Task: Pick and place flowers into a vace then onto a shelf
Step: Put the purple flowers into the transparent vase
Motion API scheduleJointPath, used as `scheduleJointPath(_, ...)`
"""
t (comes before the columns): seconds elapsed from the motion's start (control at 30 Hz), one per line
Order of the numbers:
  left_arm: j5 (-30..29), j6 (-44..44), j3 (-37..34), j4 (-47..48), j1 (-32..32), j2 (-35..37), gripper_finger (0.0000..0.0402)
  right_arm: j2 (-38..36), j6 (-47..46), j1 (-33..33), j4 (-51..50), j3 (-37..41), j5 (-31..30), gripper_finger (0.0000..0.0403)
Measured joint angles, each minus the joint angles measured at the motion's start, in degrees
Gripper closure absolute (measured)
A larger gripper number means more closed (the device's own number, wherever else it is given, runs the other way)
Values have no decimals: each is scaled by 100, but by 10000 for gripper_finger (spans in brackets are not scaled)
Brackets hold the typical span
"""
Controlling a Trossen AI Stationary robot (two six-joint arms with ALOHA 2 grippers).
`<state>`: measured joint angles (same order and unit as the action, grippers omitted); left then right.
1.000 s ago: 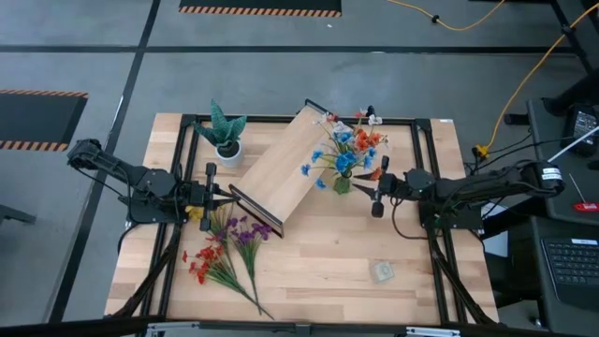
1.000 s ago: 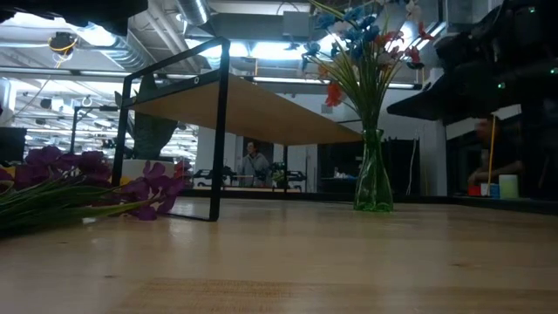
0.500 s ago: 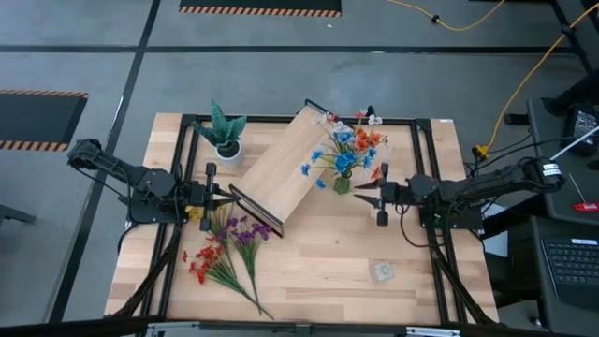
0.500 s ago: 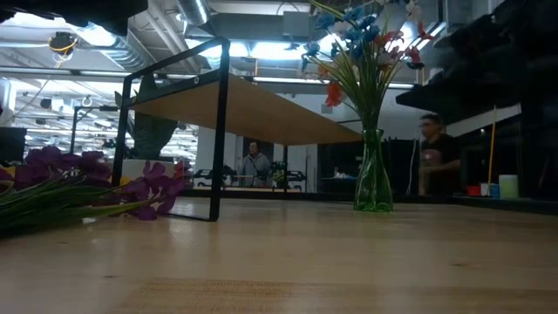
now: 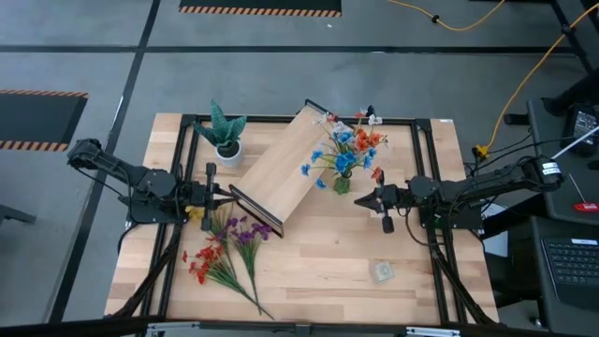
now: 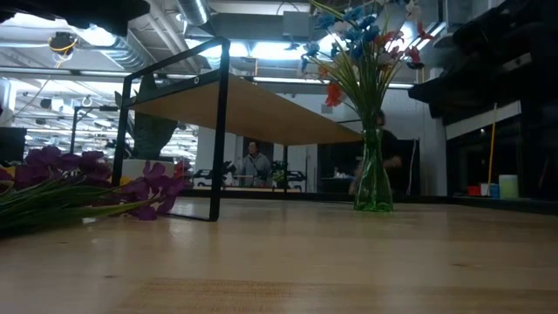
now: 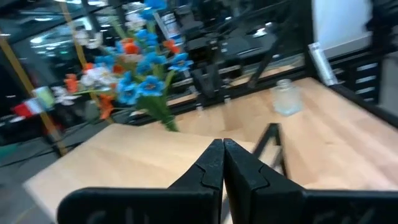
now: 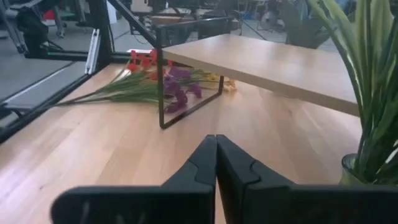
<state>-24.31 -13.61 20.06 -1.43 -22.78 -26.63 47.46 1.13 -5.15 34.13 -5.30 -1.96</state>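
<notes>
Light-wood tabletop (image 5: 318, 271): the right gripper (image 5: 363, 199), now drawn back from the narrow green translucent vase (image 5: 343, 184) of blue and orange artificial flowers (image 5: 348, 150), has closed empty. The vase stands near the far edge, beside the light-wood black-framed shelf (image 5: 281, 168), not yet on it; loose red and purple sprigs (image 5: 225, 248) remain near the left edge by the closed left gripper (image 5: 223, 194).

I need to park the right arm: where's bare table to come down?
Free: the near strip between the loose flowers and the small clear jar, plus the patch between the shelf and the right pincer. Crowded: around the vase beside the shelf.
</notes>
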Motion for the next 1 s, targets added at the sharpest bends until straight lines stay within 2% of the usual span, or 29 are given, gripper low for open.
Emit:
scheduleJointPath(0.17,287,232,-1,2,-1,0,398,0,-35,0,2,0,-118,400)
scheduleJointPath(0.37,-303,748,3,290,-1,-289,399,2,-187,-128,-3,0,-127,401)
scheduleJointPath(0.57,-388,1850,180,324,-92,-1006,400,4,-370,-598,-222,-2,-284,401)
scheduleJointPath(0.67,-741,1939,590,309,-271,-1534,400,4,-393,-762,-457,-2,-514,401)
scheduleJointPath(0.8,-985,2282,1448,634,-607,-2302,400,4,-392,-942,-637,-2,-525,401)
scheduleJointPath(0.93,-1677,3029,2617,1943,-963,-3154,400,2,-261,-1109,-650,-2,-517,401)
scheduleJointPath(1.0,-1923,3675,3276,2728,-1078,-3570,400,2,-140,-1165,-651,-2,-509,401)
